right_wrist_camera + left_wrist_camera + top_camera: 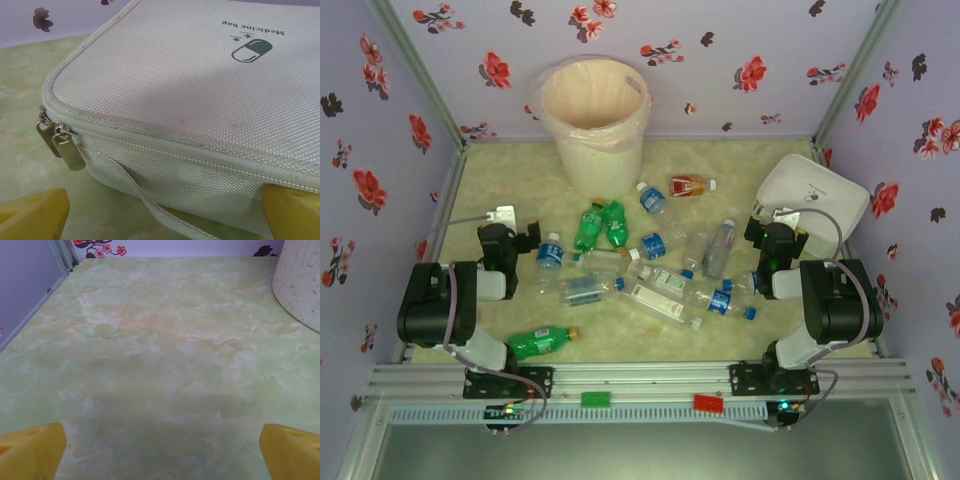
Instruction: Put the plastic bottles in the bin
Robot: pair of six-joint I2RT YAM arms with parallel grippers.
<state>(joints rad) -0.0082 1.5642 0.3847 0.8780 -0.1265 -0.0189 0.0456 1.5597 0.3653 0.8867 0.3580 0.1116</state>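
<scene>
The plastic bottles lie scattered across the middle of the table. Two green ones point(603, 226) lie side by side, and another green one point(542, 341) lies near the left arm's base. An orange-red one point(688, 186) lies further back, and several clear blue-capped ones point(660, 285) are piled in the centre. The cream bin point(592, 110) with its pinkish liner stands at the back left; its wall point(300, 285) shows at the upper right of the left wrist view. My left gripper point(515, 228) point(162, 455) hangs open over bare table, left of the bottles. My right gripper point(772, 225) point(165, 215) is open, facing a white bag.
A white zipped medicine bag point(815, 195) point(175, 90) lies at the back right, close in front of the right gripper's yellow fingers point(32, 212). Its zip pulls point(62, 142) and strap hang toward the gripper. Flowered walls close in the table on three sides.
</scene>
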